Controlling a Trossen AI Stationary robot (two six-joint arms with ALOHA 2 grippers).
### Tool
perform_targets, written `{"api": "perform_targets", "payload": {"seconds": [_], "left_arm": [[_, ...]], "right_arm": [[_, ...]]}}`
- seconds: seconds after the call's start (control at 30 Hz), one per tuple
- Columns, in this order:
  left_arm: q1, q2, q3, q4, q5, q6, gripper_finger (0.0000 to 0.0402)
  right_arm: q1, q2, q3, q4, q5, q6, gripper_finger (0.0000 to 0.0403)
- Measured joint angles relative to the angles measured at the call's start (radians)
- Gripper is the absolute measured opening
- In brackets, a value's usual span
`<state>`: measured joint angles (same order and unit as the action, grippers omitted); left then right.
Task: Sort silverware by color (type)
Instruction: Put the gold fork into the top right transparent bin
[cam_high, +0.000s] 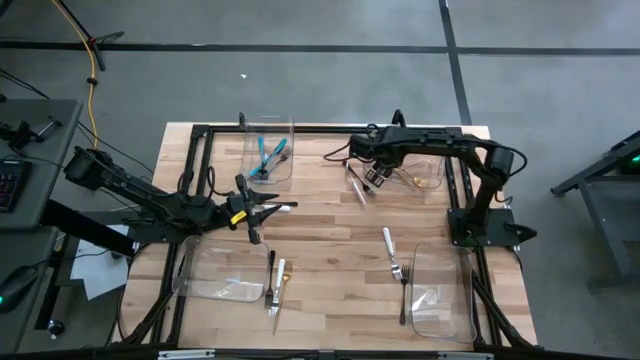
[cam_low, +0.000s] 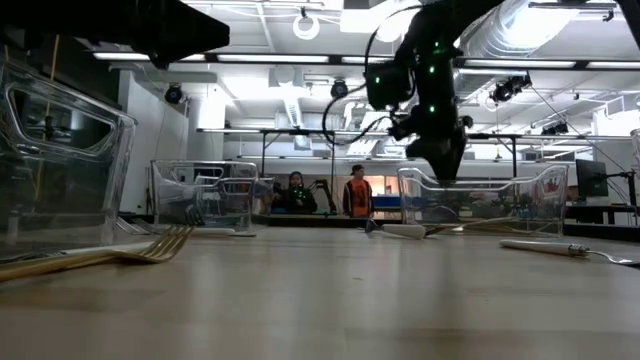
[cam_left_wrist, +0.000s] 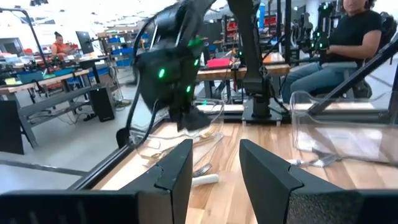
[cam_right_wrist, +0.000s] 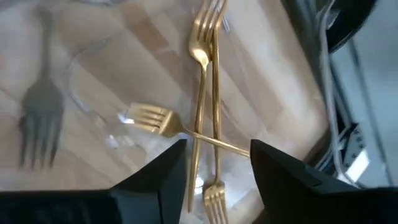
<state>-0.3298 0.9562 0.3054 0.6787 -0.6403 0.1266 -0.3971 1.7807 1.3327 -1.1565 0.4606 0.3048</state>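
Observation:
My right gripper (cam_right_wrist: 214, 165) is open and hangs over the far-right clear bin (cam_high: 428, 176), pointing steeply down. Three gold forks (cam_right_wrist: 202, 93) lie crossed on the bin's floor below its fingers, none of them touched. A dark fork (cam_right_wrist: 38, 121) lies on the wood beside that bin. My left gripper (cam_left_wrist: 214, 168) waits open and level at the table's left (cam_high: 272, 207), holding nothing. Teal utensils (cam_high: 268, 155) lie in the far-left bin. A dark fork (cam_high: 271, 278) and a gold fork (cam_high: 281, 285) lie near the front, left of the middle. A white-handled utensil (cam_high: 388, 243) lies right of the middle.
Two more clear bins stand at the near left (cam_high: 215, 277) and near right (cam_high: 442, 292). Another utensil (cam_high: 355, 186) lies beside my right gripper, and a fork (cam_high: 400, 275) lies by the near-right bin. The middle of the table is bare wood. People stand and sit in the room behind.

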Motion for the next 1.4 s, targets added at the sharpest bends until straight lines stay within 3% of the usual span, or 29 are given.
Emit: {"api": "perform_targets", "payload": {"seconds": [0.2, 0.43, 0.7, 0.93, 1.4], "left_arm": [[0.000, 0.000, 0.000, -0.022, 0.000, 0.007, 0.0127], [0.009, 0.000, 0.000, -0.028, 0.000, 0.006, 0.0127], [0.009, 0.000, 0.000, -0.031, 0.003, -0.050, 0.0127], [0.009, 0.000, 0.000, -0.030, 0.003, -0.038, 0.0127], [0.011, 0.000, 0.000, -0.046, 0.003, -0.072, 0.0127]], "right_arm": [[0.101, -0.139, 0.000, 0.023, 0.103, 0.000, 0.0174], [0.235, -0.341, -0.020, 0.172, 0.110, -0.010, 0.0174], [0.418, -0.551, -0.301, 0.601, 0.000, 0.013, 0.0174], [0.520, -0.571, -0.492, 0.875, -0.099, 0.016, 0.0174], [0.596, -0.496, -0.508, 1.149, -0.237, -0.026, 0.0174]]}}
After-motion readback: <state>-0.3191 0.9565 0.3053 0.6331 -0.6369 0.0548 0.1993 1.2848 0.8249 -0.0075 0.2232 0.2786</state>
